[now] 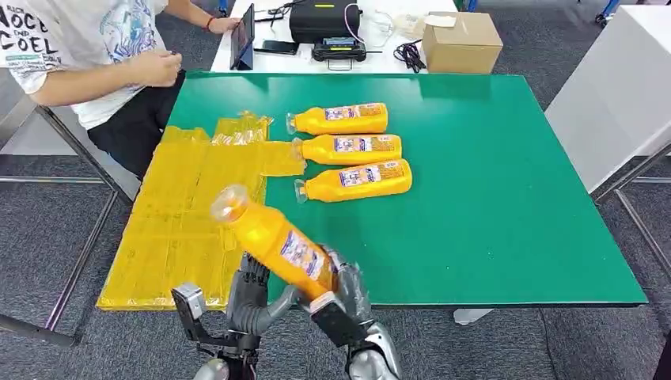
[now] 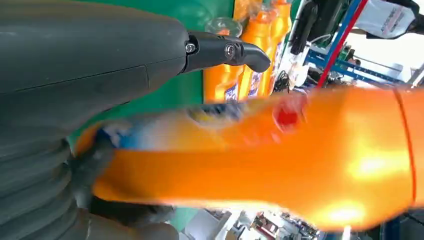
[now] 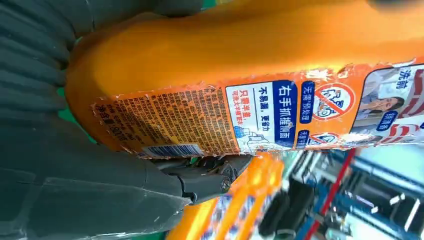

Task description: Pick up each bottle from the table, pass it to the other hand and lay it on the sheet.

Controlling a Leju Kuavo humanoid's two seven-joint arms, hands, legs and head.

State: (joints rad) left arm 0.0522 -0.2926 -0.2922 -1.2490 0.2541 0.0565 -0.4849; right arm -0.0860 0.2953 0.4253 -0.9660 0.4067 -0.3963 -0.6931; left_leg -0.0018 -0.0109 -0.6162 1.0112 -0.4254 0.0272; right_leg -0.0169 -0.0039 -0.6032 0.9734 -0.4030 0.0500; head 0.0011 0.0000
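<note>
An orange bottle (image 1: 277,241) with a clear cap and a printed label hangs tilted over the table's front edge, cap up and to the left. My right hand (image 1: 344,297) grips its base; the label (image 3: 260,117) faces that wrist camera. My left hand (image 1: 249,291) is just under the bottle's middle, its thumb (image 2: 225,50) spread and apart from the blurred bottle (image 2: 280,160). Three more orange bottles (image 1: 340,119) (image 1: 352,148) (image 1: 358,180) lie side by side on the green table (image 1: 490,198). The yellow sheet (image 1: 182,214) covers the table's left part.
A person (image 1: 87,55) sits at the table's far left corner, hands near a tablet (image 1: 242,36). Behind the green table a white table holds a black device (image 1: 324,24), cables and a cardboard box (image 1: 461,41). Another white table (image 1: 625,87) stands on the right.
</note>
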